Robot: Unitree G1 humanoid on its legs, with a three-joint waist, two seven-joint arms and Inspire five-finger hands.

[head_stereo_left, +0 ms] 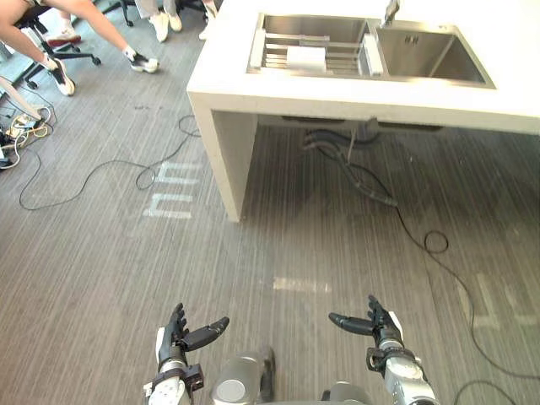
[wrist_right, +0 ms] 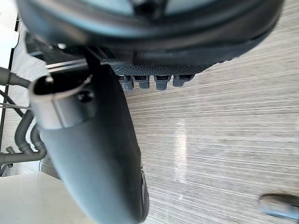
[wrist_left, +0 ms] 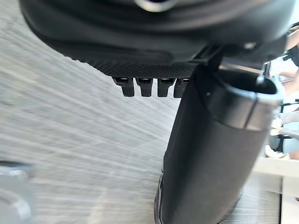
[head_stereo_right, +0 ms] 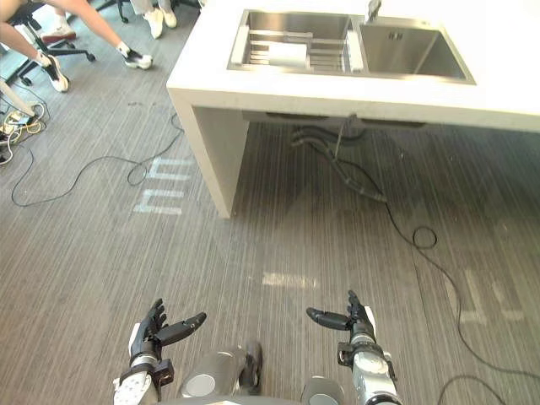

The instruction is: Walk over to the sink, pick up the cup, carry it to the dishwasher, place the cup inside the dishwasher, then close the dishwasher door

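Both dark hands open and empty over the grey plank floor.
Left hand at 7 o'clock, right hand at 5; stainless-steel double sink in white counter at 1.

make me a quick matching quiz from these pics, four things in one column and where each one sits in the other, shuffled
Things:
1. white cup-like object
2. white tape marks
3. dark grey hoses
4. robot's left hand

Places:
A. on the grey wood-look floor, left of the counter's leg
B. below the white counter, trailing onto the floor
C. on the metal rack in the left steel sink basin
D. low and near, open, above the floor

Pairs: 1-C, 2-A, 3-B, 4-D
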